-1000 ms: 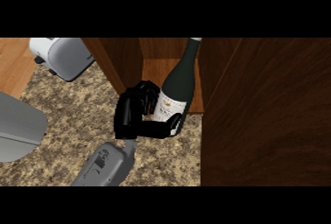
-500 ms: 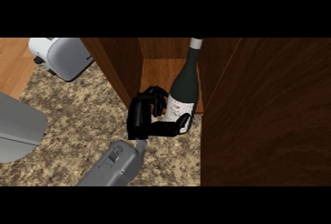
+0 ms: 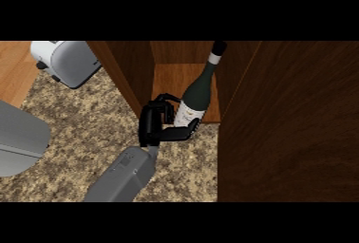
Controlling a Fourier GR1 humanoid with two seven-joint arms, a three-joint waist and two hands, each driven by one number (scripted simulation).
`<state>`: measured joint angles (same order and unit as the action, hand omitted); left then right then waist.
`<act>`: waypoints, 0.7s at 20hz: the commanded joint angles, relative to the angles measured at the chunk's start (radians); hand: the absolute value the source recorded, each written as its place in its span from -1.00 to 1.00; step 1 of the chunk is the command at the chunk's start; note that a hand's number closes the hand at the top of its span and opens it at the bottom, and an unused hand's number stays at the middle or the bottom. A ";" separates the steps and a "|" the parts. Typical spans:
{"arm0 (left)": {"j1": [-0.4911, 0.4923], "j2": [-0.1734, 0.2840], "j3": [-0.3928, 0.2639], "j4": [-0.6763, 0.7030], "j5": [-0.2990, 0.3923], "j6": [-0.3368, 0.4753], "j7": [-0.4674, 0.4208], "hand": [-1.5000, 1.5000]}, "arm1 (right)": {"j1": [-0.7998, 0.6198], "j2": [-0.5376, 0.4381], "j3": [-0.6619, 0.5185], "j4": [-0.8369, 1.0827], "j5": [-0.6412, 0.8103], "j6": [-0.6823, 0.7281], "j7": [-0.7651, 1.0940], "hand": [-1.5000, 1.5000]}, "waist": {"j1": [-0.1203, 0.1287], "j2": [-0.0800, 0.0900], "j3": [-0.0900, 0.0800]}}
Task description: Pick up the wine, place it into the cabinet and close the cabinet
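Note:
The wine bottle (image 3: 200,92) is dark green with a white label and a light band at its neck. It leans with its neck pointing into the open wooden cabinet (image 3: 172,76), its base at the front edge of the cabinet's floor. My left hand (image 3: 153,124) is shut on the bottle's lower body from the left, fingers curled over the label. Its grey forearm (image 3: 123,175) comes in from the lower edge. My right hand does not show.
The dark open cabinet door (image 3: 294,118) fills the right side, close beside the bottle. A white toaster (image 3: 67,61) stands at the back left of the speckled counter (image 3: 77,128). A grey rounded object (image 3: 17,142) lies at the left edge.
My left hand has carried the bottle to the right and further toward the cabinet opening. The bottle's neck now reaches deeper between the cabinet's walls.

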<state>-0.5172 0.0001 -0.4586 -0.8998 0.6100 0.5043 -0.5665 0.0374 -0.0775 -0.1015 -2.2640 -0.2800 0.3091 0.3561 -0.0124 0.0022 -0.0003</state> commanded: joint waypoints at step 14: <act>-0.150 0.000 -0.054 0.355 0.329 -0.181 -0.231 1.00 | 0.064 0.053 0.078 -0.058 0.044 -0.007 -0.001 -1.00 | -0.022 0.005 -0.001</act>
<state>-0.6308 0.0002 -0.4672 -0.6450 0.8584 0.3439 -0.7274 0.0824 -0.0589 -0.0849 -2.2932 -0.2791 0.3133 0.3547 -0.0232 0.0042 -0.0005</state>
